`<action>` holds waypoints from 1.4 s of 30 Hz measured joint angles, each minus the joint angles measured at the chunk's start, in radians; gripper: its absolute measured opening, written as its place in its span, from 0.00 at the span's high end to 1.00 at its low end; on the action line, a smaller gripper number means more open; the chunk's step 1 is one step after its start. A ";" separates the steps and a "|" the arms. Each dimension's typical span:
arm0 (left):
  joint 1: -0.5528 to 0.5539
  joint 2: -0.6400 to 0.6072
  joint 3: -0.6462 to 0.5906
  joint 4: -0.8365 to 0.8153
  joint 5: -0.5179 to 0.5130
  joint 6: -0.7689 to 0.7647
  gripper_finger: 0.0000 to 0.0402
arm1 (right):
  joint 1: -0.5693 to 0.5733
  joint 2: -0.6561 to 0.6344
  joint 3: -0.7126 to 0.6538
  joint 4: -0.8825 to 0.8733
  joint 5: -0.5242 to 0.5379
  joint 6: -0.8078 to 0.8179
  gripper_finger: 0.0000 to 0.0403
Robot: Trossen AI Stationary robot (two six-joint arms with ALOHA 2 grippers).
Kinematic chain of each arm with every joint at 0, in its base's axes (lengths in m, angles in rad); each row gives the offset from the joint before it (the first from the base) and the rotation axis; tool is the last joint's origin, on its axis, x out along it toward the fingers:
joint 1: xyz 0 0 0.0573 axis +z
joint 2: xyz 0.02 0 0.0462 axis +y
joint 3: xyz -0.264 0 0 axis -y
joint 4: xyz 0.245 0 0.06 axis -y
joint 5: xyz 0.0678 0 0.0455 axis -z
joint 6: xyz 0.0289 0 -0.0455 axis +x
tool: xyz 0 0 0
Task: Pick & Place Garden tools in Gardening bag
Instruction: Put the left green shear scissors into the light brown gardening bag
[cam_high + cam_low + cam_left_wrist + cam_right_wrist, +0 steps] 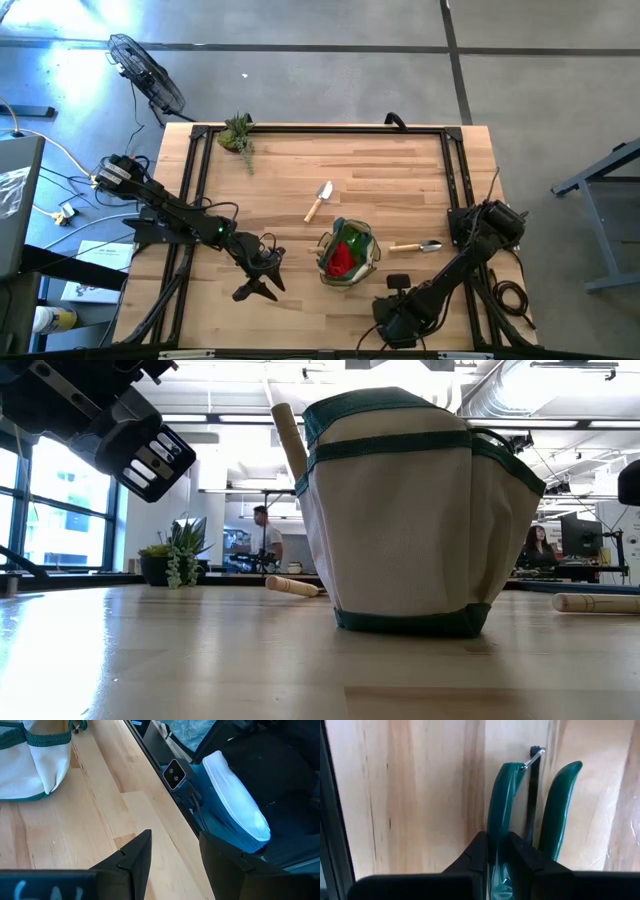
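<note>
The right gripper [497, 857] sits low at the bench's front edge, toward the right corner, its two dark fingers clamped on one green handle of a pair of pruning shears [502, 810]; the second green handle lies free just beside it on the wood, with a small wire catch at the handle ends. The left gripper [172, 857] hangs above the front-left part of the bench with its fingers spread apart and nothing between them, pointing past the front edge toward a white and blue bundle [235, 805] on the floor. No brand or readable writing shows on the tools or bag (only a blurred pale mark on the left wrist's housing, which cannot be read). The gardening bag [348, 254] stands upright near the middle of the front half, cream sided with green trim, a red piece [342, 258] inside and a wooden handle [289, 440] poking out of its top. One wooden-handled trowel [319, 202] lies toward the bench's centre, another [415, 246] just right of the bag. A leafy plant [238, 133] sits at the back-left corner. Bare light wood lies open between the arms. Beyond the bench, people [262, 538] appear in an office room.
</note>
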 joint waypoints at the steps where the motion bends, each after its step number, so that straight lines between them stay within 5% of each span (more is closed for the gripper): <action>1: 0.000 0.000 0.000 0.000 0.000 0.000 0.60 | 0.002 -0.003 -0.001 -0.004 0.022 0.017 0.92; 10: 0.000 0.000 0.000 0.000 -0.001 0.000 0.60 | 0.001 -0.101 -0.003 0.019 0.214 0.069 0.92; 20: 0.000 0.000 0.000 -0.008 -0.009 0.004 0.60 | 0.040 -0.205 0.000 0.329 0.357 -0.079 0.92; 32: 0.000 0.000 0.000 -0.020 -0.015 0.026 0.60 | 0.115 -0.216 0.000 0.848 0.553 -0.509 0.92; 42: 0.000 0.000 0.000 -0.015 -0.096 0.043 0.60 | 0.031 -0.211 0.001 0.917 0.641 -0.752 0.92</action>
